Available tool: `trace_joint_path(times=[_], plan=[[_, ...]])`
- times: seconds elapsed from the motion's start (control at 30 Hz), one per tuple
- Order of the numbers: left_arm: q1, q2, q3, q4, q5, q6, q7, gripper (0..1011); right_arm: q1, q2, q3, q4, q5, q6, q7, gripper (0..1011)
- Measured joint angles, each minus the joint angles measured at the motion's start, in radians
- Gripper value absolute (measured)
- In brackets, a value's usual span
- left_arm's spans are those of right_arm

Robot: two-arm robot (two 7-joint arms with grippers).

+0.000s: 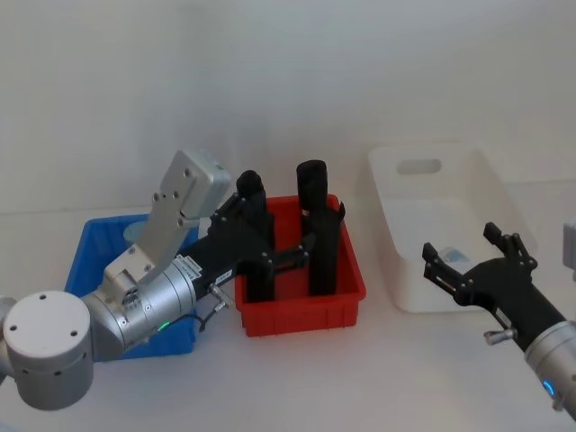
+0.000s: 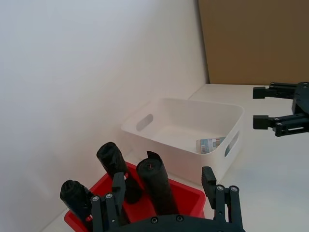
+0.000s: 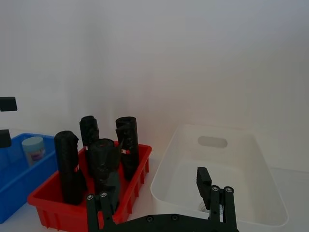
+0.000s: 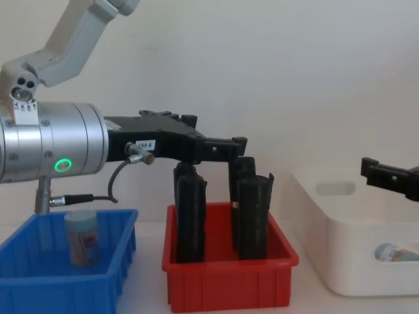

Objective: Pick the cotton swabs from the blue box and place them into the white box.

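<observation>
Jaws spread, right gripper [image 1: 461, 241]; cotton swabs [image 4: 393, 252] seemingly below.

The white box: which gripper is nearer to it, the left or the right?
Right. The right gripper, open, hovers above the near edge of the white box. The left gripper, also open, hangs over the red bin beside the box, farther off.
</observation>
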Motion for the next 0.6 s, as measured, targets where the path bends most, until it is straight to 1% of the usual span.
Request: trace_joint_path(times=[0.03, 0.17, 0.23, 0.33, 0.57, 0.6], plan=[[0.0, 0.0, 0.0, 0.0, 0.0, 0.0, 0.0, 1004, -0.011, 0.001, -0.001, -0.013, 0.003, 0.008, 0.0, 1002], [0.021, -0.002, 0.01, -0.004, 0.006, -0.026, 0.062, 1004, -0.03, 0.003, -0.003, -0.034, 0.007, 0.02, 0.001, 1002], [0.029, -0.003, 0.013, -0.005, 0.008, -0.034, 0.082, 1004, -0.036, 0.004, -0.004, -0.041, 0.009, 0.024, 0.001, 1002], [0.046, -0.004, 0.02, -0.008, 0.013, -0.055, 0.13, 1004, -0.04, 0.004, -0.004, -0.044, 0.009, 0.026, 0.001, 1002], [0.073, -0.006, 0.032, -0.012, 0.02, -0.088, 0.21, 1004, -0.04, 0.003, -0.004, -0.044, 0.009, 0.027, 0.001, 1002], [0.081, -0.007, 0.035, -0.013, 0.022, -0.096, 0.231, 1004, -0.04, 0.003, -0.004, -0.044, 0.009, 0.027, 0.001, 1002]])
